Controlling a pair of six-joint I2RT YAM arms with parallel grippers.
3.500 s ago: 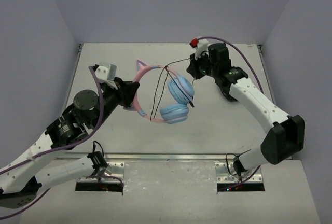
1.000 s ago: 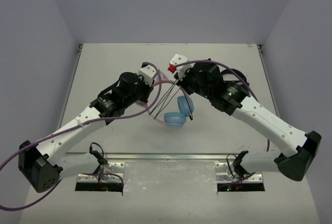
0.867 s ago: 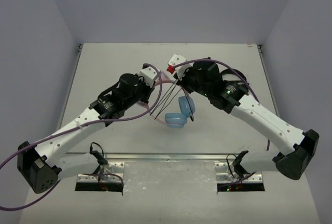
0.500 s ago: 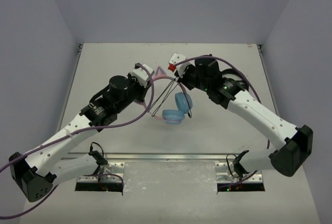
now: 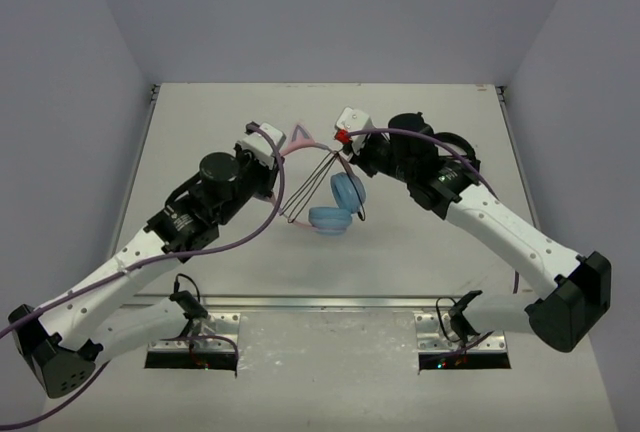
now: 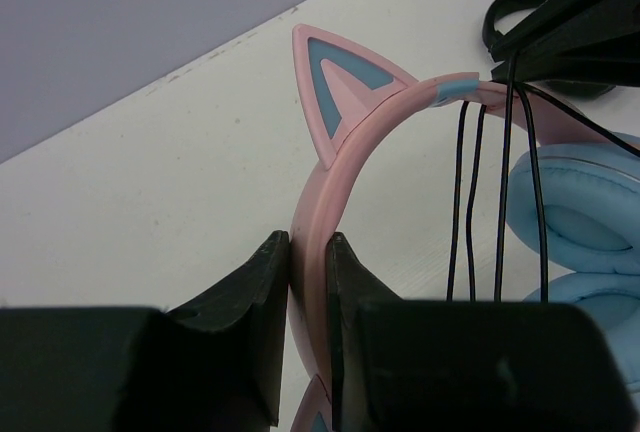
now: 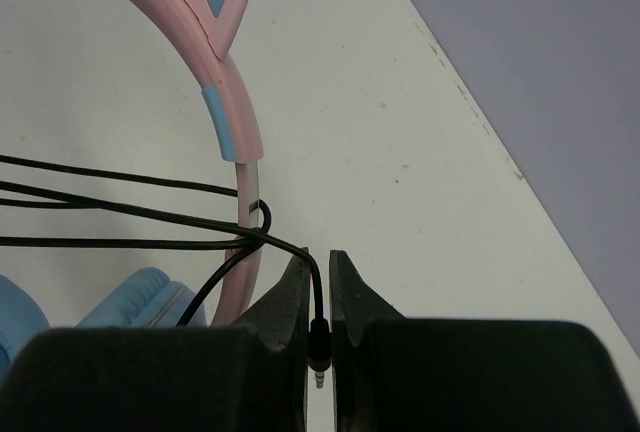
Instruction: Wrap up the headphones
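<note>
The headphones have a pink cat-ear headband (image 6: pixel 330 142) and light blue earcups (image 5: pixel 334 207), held above the table's middle. My left gripper (image 6: pixel 308 252) is shut on the headband below a cat ear; it shows in the top view (image 5: pixel 272 160) too. My right gripper (image 7: pixel 318 267) is shut on the black cable (image 7: pixel 318 297) at its plug end, close beside the headband's far arm (image 7: pixel 240 142), and shows in the top view (image 5: pixel 350 152). Several turns of cable (image 6: pixel 500 192) hang across the headband over the earcups (image 6: pixel 575 222).
The white table (image 5: pixel 430 242) has grey walls on three sides. The table's front edge carries a metal rail (image 5: pixel 330 302) with both arm bases.
Both arms swung in to the middle, lowering the headphones. Over the last second the left gripper drew back left with the headband and the right gripper shifted slightly right with the cable.
</note>
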